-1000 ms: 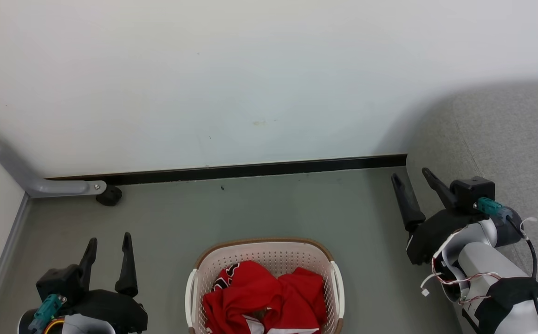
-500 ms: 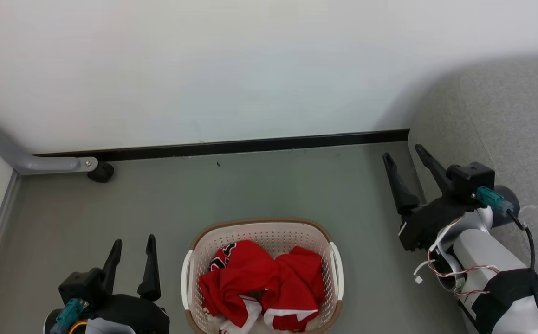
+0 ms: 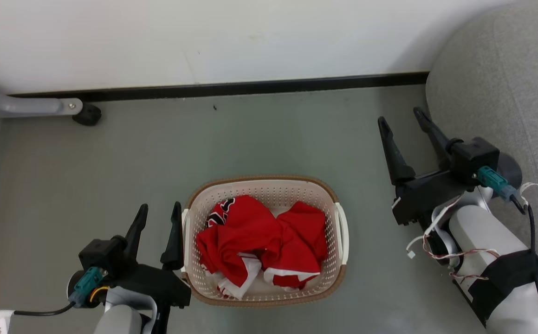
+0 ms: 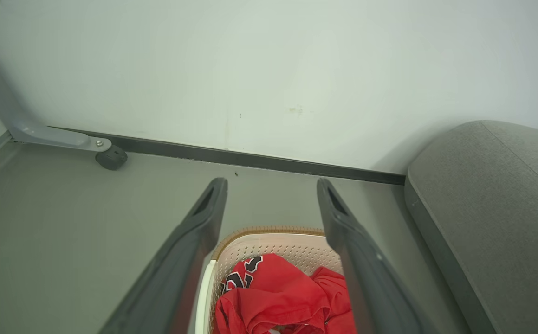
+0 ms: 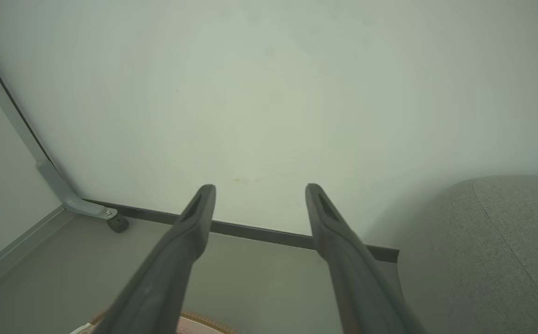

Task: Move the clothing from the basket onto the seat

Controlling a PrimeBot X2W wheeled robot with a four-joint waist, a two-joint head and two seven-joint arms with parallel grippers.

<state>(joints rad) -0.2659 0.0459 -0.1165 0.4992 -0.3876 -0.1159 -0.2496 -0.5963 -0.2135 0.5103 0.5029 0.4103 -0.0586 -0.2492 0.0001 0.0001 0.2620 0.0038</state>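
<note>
Crumpled red clothing [image 3: 250, 232], white-trimmed in the head view and black-and-white patched in the left wrist view, fills the basket [image 3: 262, 178] on the floor [image 3: 273, 130]. Left end effector [image 3: 160, 205] and right end effector [image 3: 399, 115] gape wide, empty.

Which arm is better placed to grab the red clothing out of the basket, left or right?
Probably left: the left gripper hangs open beside the basket, and its wrist view looks onto the clothing. The right gripper, also open, stands apart, nearer the seat.
</note>
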